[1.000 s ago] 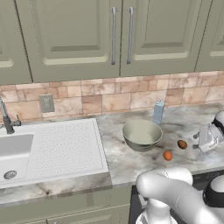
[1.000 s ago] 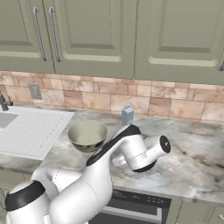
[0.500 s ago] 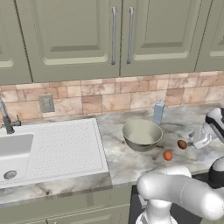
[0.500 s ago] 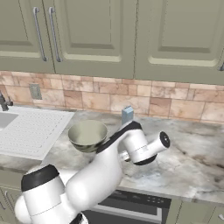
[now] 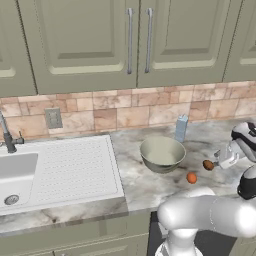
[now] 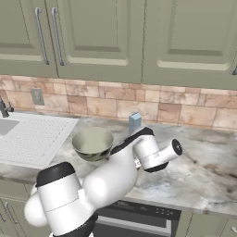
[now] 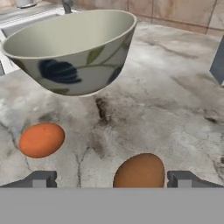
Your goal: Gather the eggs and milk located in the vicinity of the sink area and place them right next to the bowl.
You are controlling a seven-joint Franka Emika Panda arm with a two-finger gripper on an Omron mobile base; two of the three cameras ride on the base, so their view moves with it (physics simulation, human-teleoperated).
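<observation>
1. The sink [image 5: 20, 172] with its ribbed drainboard [image 5: 75, 165] and dark tap [image 5: 6, 135] lies at the far left of the counter, the drainboard ending close beside the bowl [image 5: 161, 154].
2. The bowl, my landmark, stands upright on the marble counter [image 5: 145, 187] just right of the drainboard; from my hand camera it is at the upper left [image 7: 72, 50], with a leaf pattern on its outer wall.
3. The milk carton [image 5: 181, 128] stands upright behind the bowl and a little to its right, near the tiled wall; in the right base view it is just behind the bowl's right side [image 6: 134, 123].
4. One egg [image 5: 191, 177] lies on the counter in front of the bowl and to its right, near it but not touching it; my hand camera shows it at the lower left [image 7: 42, 139].
5. The other egg [image 5: 208, 165] lies further right of the bowl, just beside my gripper [image 5: 220, 161].
6. In my hand camera that egg [image 7: 139, 171] sits between my two fingertips [image 7: 40, 178], apart from both of them; my jaws are spread wide and grip nothing.
</observation>
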